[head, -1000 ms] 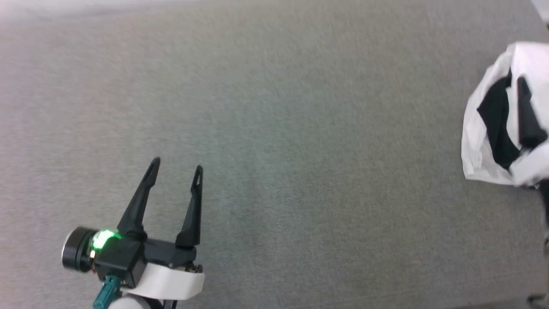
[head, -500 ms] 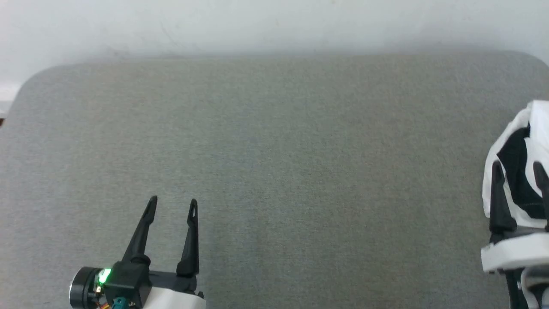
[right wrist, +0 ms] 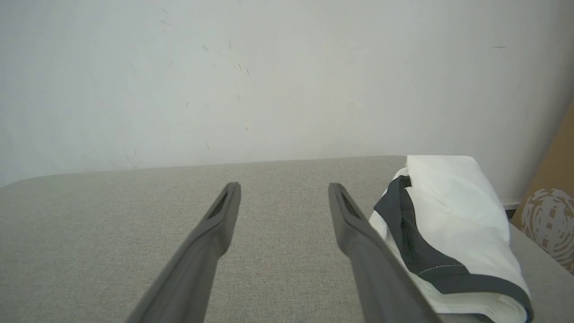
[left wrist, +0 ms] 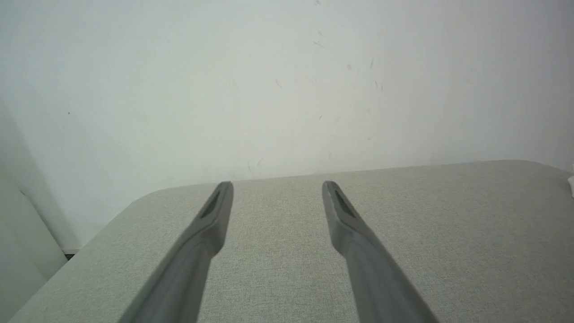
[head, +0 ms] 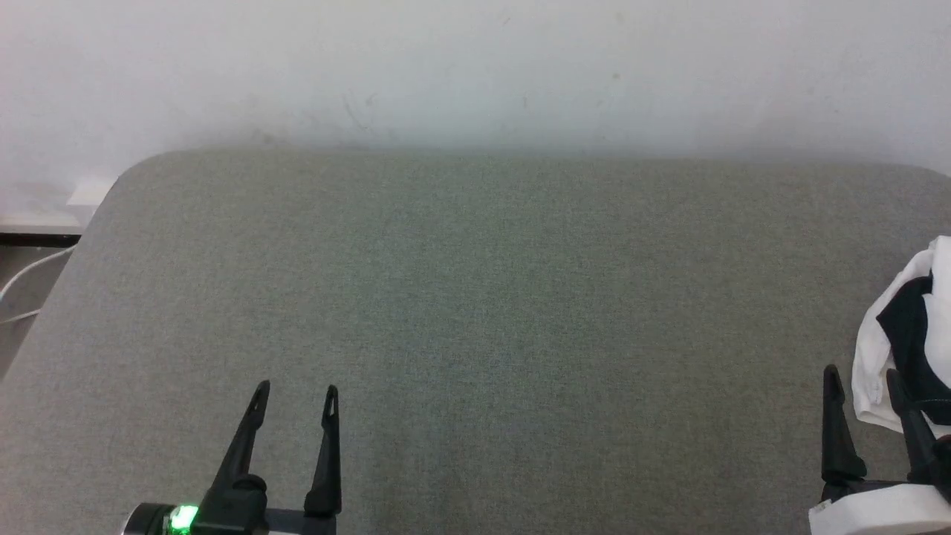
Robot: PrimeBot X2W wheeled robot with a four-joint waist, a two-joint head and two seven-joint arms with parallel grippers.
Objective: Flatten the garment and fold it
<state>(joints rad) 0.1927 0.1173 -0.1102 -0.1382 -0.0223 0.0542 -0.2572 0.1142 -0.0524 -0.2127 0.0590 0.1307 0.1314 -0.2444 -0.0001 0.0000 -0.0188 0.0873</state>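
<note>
At lower left, the left gripper (head: 295, 388) with its two long dark fingers hangs over the grey fabric-covered table (head: 475, 282), jaws wide and empty. At far right, the right gripper (head: 862, 371) is also spread wide and empty, just beside the garment (head: 903, 327) — a bunched white shirt with black sleeves at the table's right edge. It looks soft, light and floppy — likely best pinched at a loose white edge.

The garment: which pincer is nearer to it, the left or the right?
Right. The right pincer is open just beside the garment, at its left edge; contact cannot be told. The left pincer is open far to its left, across the grey surface.
</note>
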